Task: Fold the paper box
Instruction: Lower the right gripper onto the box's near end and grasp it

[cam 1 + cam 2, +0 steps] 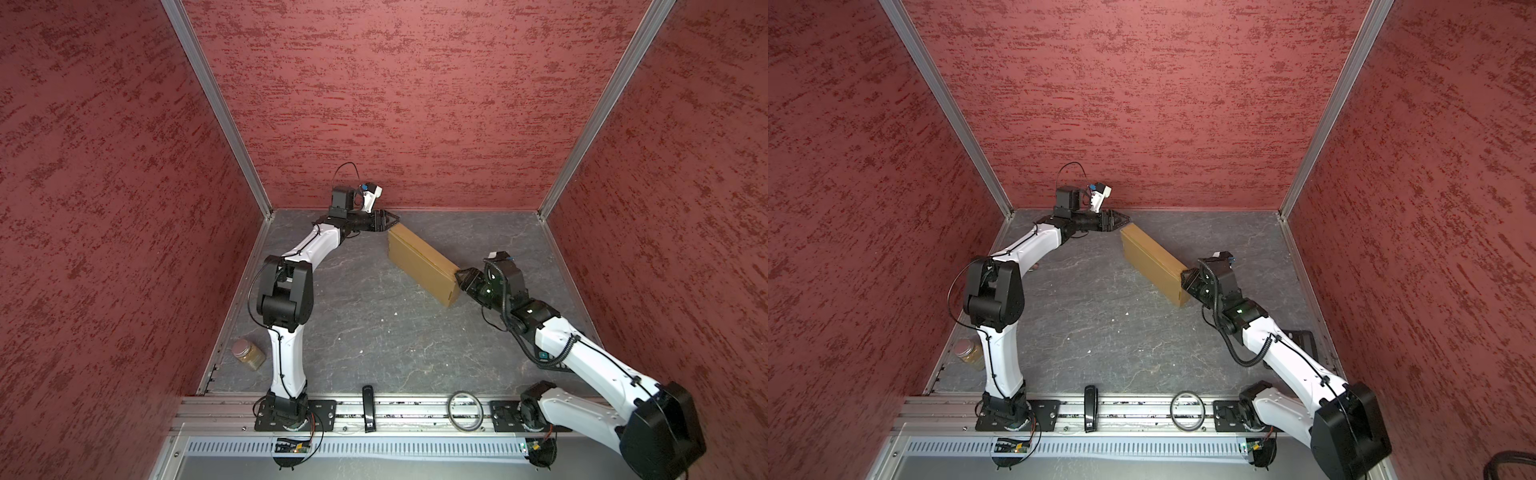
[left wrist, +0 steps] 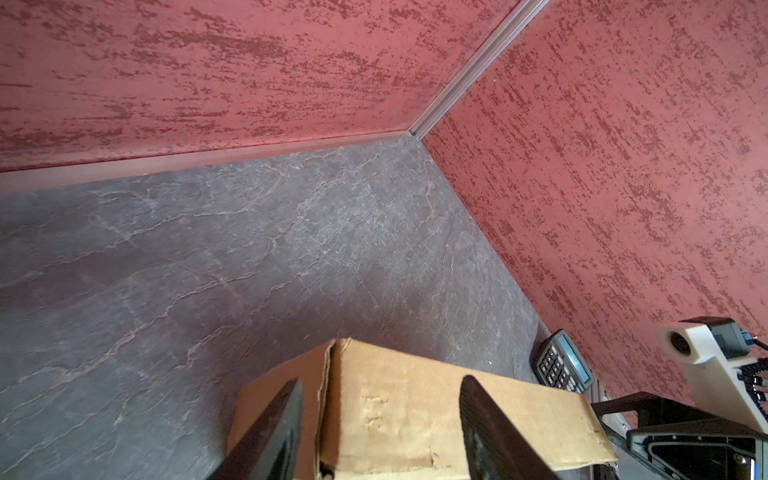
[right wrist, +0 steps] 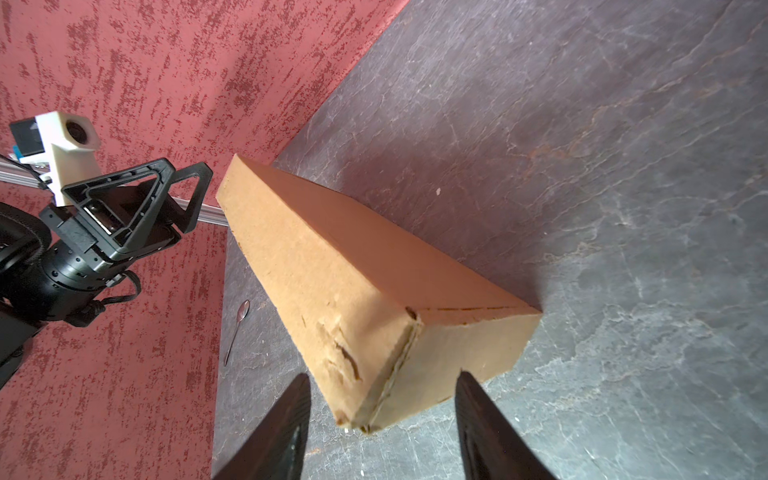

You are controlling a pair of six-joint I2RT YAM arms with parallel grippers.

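Beside the paper box (image 1: 419, 257), left hand (image 1: 395, 219) and right hand (image 1: 459, 279) gape; contact unclear.

Red textured walls (image 1: 415, 104) on left, far & right sides, w/ alu corner posts (image 1: 217, 108) btwn them. Surface (image 1: 365, 324) is dark grey, slate-look w/ pale veins. Alu rail (image 1: 415, 409) runs along near edge, slotted grey duct (image 1: 415, 448) just nearer. Light even, shadows soft.

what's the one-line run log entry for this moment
paper box: folded shut, on table | left gripper: open, at its far end | right gripper: open, straddling its near end | held: no
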